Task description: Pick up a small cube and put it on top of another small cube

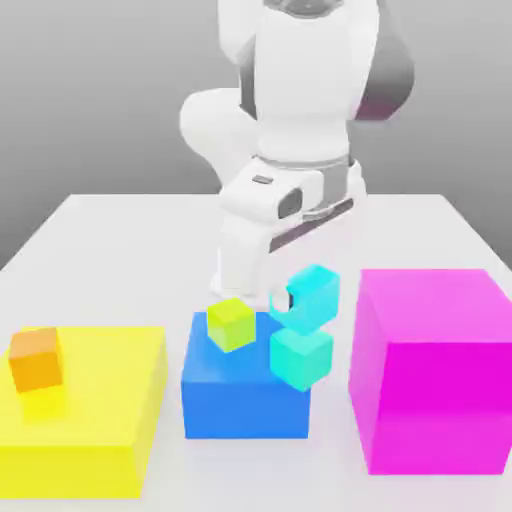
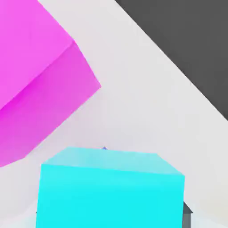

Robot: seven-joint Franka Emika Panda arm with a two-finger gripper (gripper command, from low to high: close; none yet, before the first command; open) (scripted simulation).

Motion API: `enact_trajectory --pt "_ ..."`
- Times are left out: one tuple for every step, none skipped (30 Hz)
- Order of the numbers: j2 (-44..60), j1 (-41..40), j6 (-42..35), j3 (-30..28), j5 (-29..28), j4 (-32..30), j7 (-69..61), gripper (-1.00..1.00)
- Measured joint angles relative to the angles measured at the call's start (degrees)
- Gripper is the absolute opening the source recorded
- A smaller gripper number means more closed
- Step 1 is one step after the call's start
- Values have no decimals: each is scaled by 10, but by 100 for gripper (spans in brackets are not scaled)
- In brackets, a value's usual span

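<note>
- No brand, label or writing can be read on any block, on the arm or on the table.
- Large blocks, three: a big plain yellow block (image 1: pixel 85 410) at the exterior view's left, a big plain blue block (image 1: pixel 240 395) in the middle, and a big plain magenta block (image 1: pixel 435 370) at the exterior view's right, all standing on the flat pale grey table (image 1: pixel 120 230).
- Small cubes, four: a small light cyan, sky-bluish cube (image 1: pixel 312 297), a small turquoise, mint-green cube (image 1: pixel 300 358), a small yellow-green cube (image 1: pixel 231 323) and a small orange cube (image 1: pixel 36 358).
- The small light cyan cube is off every surface, lifted above the blue block's right part, just above and close to the turquoise cube; it is tilted in the exterior view, and whether the two cubes touch cannot be told.
- The white robot arm's two-finger gripper (image 1: pixel 290 300) is clamped on the light cyan cube: a finger (image 1: pixel 280 299) shows against the cube's side toward the exterior view's left, and in the hand view the cube (image 2: pixel 111 191) sits right beneath the camera.
- The turquoise cube rests on the blue block's top near its right front corner.
- The yellow-green cube rests on the blue block's top, toward the exterior view's left, apart from the turquoise cube.
- The orange cube sits on the yellow block's top near its left edge.
- One white arm (image 1: pixel 300 100) rises behind the blue block, its hand bent down over the block's top.
- In the hand view the magenta block (image 2: pixel 35 80) stands beside the held cube, on the pale table.
</note>
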Motion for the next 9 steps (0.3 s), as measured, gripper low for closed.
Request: enact_trajectory --pt "0 1 9 2 -3 -9 -5 -100" --pt "9 2 27 3 -4 -18 -7 -100" --pt "22 1 48 5 -4 -25 -9 -100" --pt "37 0 70 5 -4 -33 -10 -100" --pt "54 2 94 4 -5 -41 -9 -100" --pt "64 1 110 5 -5 -45 -9 100" --pt "64 1 110 5 -5 -45 -9 100" --pt "64 1 110 5 -5 -45 -9 100" --pt "64 1 110 5 -5 -45 -9 100"
